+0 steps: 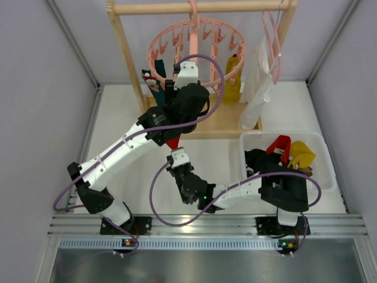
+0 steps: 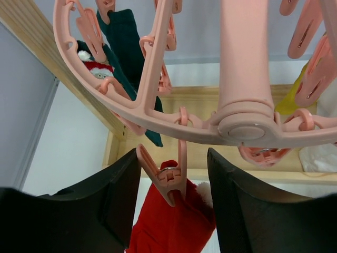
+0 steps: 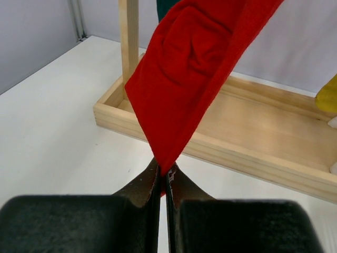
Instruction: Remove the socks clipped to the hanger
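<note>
Some socks lie in the basket. The red sock hangs on the hanger. The right gripper pinches its tip, and the left gripper gapes round its clip. A yellow sock and maybe more are left.

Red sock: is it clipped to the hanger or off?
Clipped: a peg under the hanger holds the sock by its top; the right pincer pinches its tip.

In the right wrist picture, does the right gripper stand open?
No, the right gripper is shut, pinching the lower tip of the red sock that hangs down to it.
</note>
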Tool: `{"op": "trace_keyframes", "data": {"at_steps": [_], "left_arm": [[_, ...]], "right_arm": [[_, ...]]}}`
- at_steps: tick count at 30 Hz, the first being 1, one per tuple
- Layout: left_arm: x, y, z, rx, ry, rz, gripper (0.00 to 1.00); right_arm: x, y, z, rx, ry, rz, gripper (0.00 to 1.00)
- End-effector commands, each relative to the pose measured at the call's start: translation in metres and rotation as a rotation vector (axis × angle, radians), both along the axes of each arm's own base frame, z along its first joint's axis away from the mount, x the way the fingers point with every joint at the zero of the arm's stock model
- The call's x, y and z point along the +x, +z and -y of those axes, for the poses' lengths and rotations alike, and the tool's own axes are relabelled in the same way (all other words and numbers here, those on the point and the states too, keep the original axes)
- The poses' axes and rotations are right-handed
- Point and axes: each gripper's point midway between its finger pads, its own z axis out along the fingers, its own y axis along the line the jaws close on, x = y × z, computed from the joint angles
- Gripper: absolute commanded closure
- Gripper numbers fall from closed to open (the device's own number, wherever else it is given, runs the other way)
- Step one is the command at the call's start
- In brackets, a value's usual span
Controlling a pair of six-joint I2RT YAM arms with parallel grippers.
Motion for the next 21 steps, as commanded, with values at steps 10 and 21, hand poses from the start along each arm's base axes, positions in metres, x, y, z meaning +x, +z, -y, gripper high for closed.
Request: {"op": "trace_keyframes", "data": {"at_steps": [10, 21], "left_arm": [[0.008, 0.015, -0.003, -0.034, 0.027, 0.037, 0.7], [0.001, 0.01, 0.013, -0.167, -0.09, -0.011, 0.46]], "right_arm": [[-0.014, 0.021, 0.007, 0.131, 0.022, 0.03, 1.0], [-0.035, 0.03, 0.089, 0.127, -0.088, 0.047, 1.0]]}}
